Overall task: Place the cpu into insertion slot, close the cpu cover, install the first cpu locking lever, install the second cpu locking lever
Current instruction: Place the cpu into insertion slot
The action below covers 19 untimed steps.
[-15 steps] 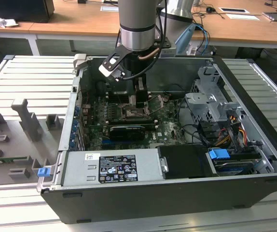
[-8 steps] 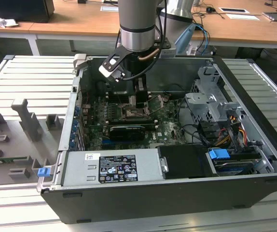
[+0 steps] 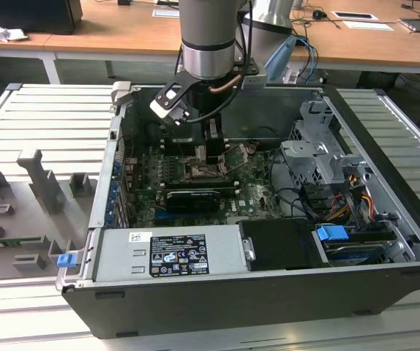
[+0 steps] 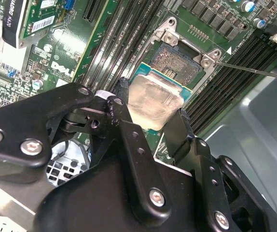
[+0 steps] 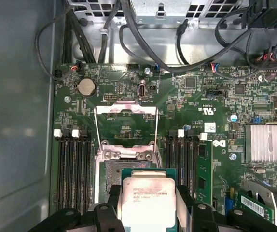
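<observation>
Gripper [image 4: 150,115]: I see its fingers [image 4: 131,135] clamped on the cpu [image 4: 155,96], one on each side.
Cpu: between the fingers, just above the insertion slot [image 4: 177,63], not yet seated.
Cpu cover [image 5: 126,109]: stands open, beyond the fingertips.
Risk: I judge that a tilted or shifted chip could bend the socket pins when released.

The cpu [image 5: 147,208] sits gripped in the hand [image 5: 148,195], near the insertion slot [image 5: 110,176] between memory slots [image 5: 73,169].
</observation>
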{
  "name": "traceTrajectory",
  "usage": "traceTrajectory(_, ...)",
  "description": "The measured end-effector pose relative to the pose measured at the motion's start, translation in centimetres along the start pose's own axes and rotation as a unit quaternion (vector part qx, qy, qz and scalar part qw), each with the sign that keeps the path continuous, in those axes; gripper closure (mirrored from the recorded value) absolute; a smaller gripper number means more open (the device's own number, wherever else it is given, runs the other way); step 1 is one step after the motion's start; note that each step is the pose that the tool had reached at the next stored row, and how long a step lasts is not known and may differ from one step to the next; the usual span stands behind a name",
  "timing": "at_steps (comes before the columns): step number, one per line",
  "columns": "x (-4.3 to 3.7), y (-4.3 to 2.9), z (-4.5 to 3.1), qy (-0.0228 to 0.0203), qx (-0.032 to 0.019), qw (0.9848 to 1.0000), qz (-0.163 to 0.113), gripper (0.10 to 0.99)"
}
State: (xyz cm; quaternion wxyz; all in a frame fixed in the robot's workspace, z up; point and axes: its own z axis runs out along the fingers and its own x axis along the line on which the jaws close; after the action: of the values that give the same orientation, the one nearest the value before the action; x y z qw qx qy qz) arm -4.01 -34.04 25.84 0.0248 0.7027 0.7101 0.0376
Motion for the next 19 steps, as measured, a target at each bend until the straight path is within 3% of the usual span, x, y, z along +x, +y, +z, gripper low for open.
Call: traceTrajectory(19,-0.01,-0.08,0.43,0.0,0.0,1.0,0.0,0.557)
